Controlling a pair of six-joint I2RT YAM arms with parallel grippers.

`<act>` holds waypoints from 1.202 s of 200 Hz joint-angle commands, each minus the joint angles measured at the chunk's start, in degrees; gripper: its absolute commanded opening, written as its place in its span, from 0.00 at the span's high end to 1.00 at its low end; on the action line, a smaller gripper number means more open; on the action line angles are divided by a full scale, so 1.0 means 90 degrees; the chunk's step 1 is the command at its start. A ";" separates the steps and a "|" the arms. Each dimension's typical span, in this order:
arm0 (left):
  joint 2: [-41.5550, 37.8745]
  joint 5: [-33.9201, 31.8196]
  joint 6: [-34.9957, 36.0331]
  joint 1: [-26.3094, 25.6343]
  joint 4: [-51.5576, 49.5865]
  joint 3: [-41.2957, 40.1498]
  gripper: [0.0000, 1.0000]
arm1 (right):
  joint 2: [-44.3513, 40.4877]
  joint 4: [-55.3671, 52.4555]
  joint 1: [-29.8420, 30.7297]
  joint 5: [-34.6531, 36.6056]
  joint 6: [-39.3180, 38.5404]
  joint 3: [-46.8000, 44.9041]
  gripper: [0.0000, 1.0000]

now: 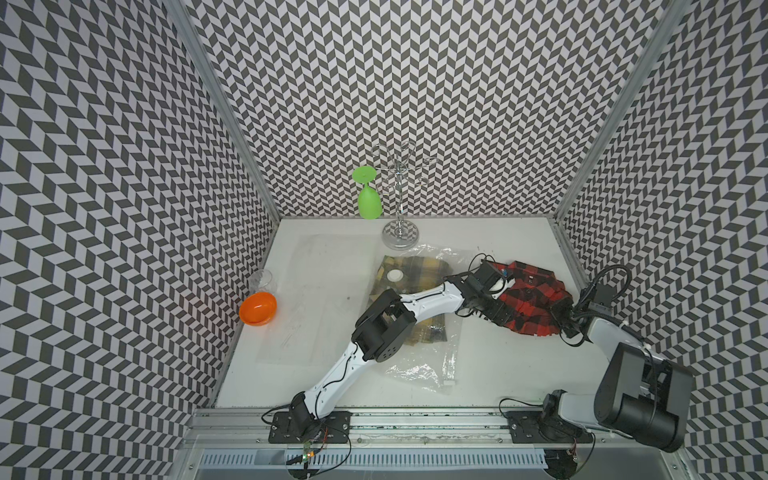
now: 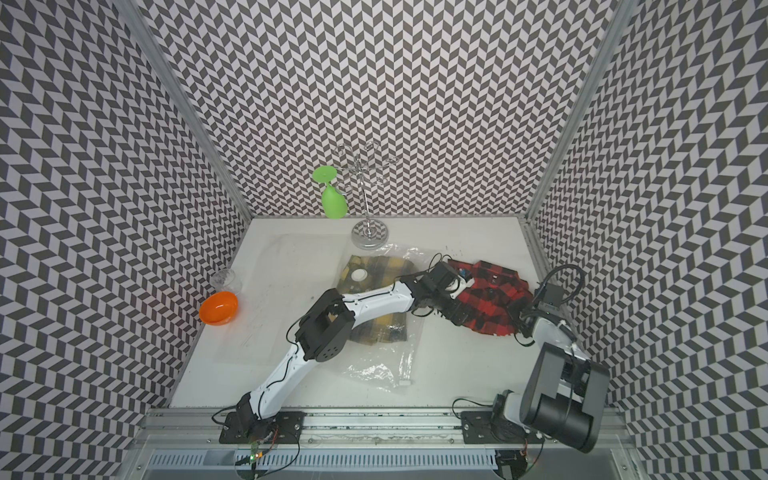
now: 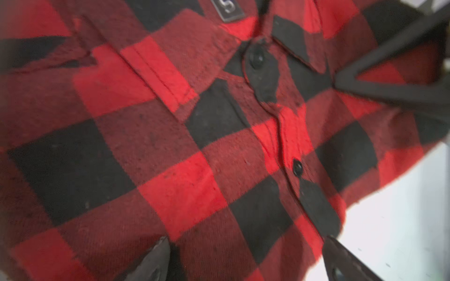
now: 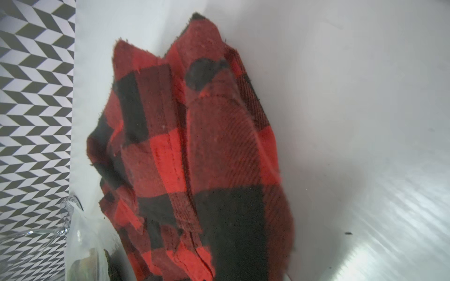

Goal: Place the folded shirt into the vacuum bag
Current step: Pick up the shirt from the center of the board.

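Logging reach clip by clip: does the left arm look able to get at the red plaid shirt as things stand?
Likely yes: the left claw hangs open over the red plaid shirt, nothing between them. The right claw, shut on the shirt's edge, sits off to the side.

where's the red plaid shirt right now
In both top views the red plaid shirt lies on the table's right half, beside the vacuum bag, under the left gripper.
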 commanded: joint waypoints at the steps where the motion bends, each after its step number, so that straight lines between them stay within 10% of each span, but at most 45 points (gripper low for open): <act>1: -0.0890 0.0524 0.0016 0.0030 0.0145 -0.0198 0.02 | -0.0086 -0.0682 0.0076 0.0942 -0.0429 0.0559 0.96; 121: -0.0104 0.0331 -0.0447 0.0240 0.0750 -0.0242 0.05 | 0.0616 -0.1380 0.2533 0.3762 -0.0806 0.2290 0.94; 240: -0.0931 0.0650 -0.0447 0.0258 0.1017 -0.1140 0.05 | 0.1697 -0.1126 0.3431 0.3673 -0.0949 0.2993 0.92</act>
